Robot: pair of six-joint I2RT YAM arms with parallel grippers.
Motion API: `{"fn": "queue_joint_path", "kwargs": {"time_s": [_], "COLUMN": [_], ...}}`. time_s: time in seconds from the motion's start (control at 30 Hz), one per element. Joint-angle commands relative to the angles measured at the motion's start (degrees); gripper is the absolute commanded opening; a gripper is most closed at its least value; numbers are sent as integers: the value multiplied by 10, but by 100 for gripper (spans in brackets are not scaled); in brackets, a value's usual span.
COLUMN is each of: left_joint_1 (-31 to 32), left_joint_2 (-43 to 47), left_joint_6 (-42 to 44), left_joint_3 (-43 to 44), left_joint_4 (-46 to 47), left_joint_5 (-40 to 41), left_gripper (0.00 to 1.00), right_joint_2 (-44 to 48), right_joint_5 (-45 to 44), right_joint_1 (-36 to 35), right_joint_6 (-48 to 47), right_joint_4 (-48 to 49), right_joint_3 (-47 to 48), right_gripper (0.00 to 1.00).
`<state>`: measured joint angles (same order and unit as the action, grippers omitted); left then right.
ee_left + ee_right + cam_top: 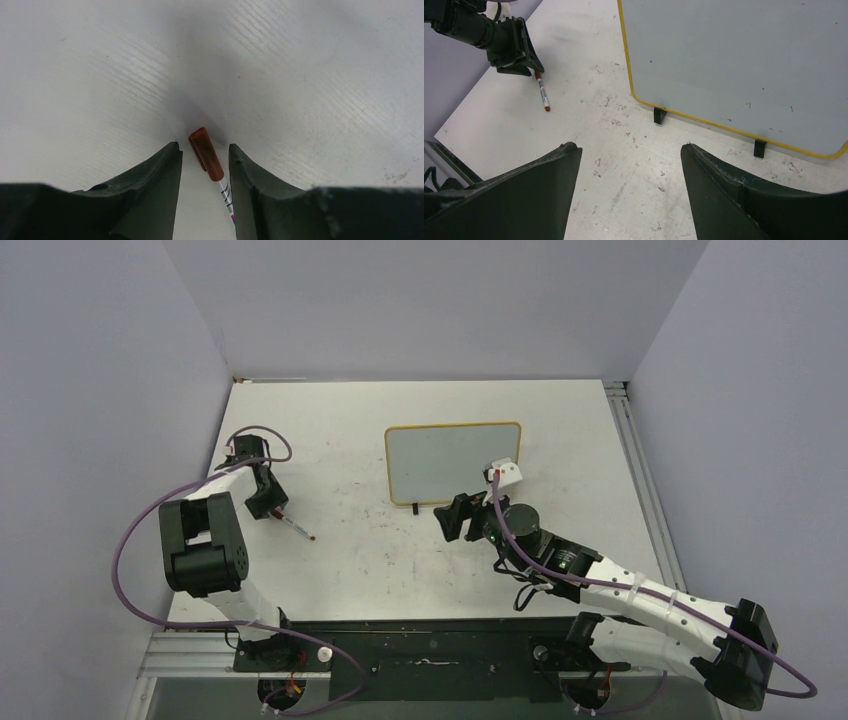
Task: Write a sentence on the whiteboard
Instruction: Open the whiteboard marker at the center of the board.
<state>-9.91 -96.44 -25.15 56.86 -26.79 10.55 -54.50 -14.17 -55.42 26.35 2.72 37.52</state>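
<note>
Your biggest surface is the white table (350, 570), scuffed with small reddish-brown smudges and closed in by pale lavender walls. Purple cables loop off both arms.

The whiteboard (452, 465) stands at the middle of the far half, its yellow frame and pale face turned toward the arms. From the right wrist, that face (734, 60) carries only a few tiny dark specks. How steeply it leans you cannot tell.

Your right gripper (458, 518) hangs just in front of the board's lower right part, jaws spread wide and holding nothing (629, 146). A small white block with a red spot (505, 473), cabled to that arm, overlaps the board's lower right corner; whether it touches is unclear.

Your left gripper (272, 502) is down at the table's left side, well apart from the board. Its jaws straddle the marker (298, 529) with a gap still showing on one side, so it is not clamped (204, 145). The marker's red cap (206, 155) lies between the fingertips; its white barrel runs back and is cut off behind one finger.

Two black feet (659, 115) show under the board's lower edge. The board's top and right side run out of the right wrist view.
</note>
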Motion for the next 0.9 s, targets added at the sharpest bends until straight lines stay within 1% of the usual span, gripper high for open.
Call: {"fn": "queue_joint_path", "kwargs": {"time_s": [0.0, 0.03, 0.13, 0.47, 0.63, 0.67, 0.83, 0.87], "left_joint_1": [-5, -5, -5, -5, -5, -4, 5, 10], "left_joint_2": [-16, -15, -12, -41, -42, -40, 7, 20], "left_joint_6": [-7, -7, -8, -1, -3, -3, -13, -19], "left_joint_3": [31, 30, 25, 38, 32, 30, 3, -5], "left_joint_4": [5, 4, 4, -11, -15, -16, -12, -12], "left_joint_5": [-6, -4, -5, -20, -39, -46, -76, -82], "left_gripper": [36, 36, 29, 27, 15, 11, 0, 0], "right_joint_2": [-2, -4, -6, 2, 15, 18, 32, 33], "right_joint_5": [11, 12, 18, 18, 13, 11, 1, 1], "right_joint_1": [5, 5, 5, 5, 5, 5, 5, 5], "right_joint_6": [9, 11, 17, 21, 25, 26, 34, 36], "right_joint_4": [17, 19, 28, 15, 4, 0, -17, -18], "right_joint_3": [-2, -3, -7, -5, -5, -6, -14, -16], "right_gripper": [74, 74, 74, 74, 73, 73, 73, 73]}}
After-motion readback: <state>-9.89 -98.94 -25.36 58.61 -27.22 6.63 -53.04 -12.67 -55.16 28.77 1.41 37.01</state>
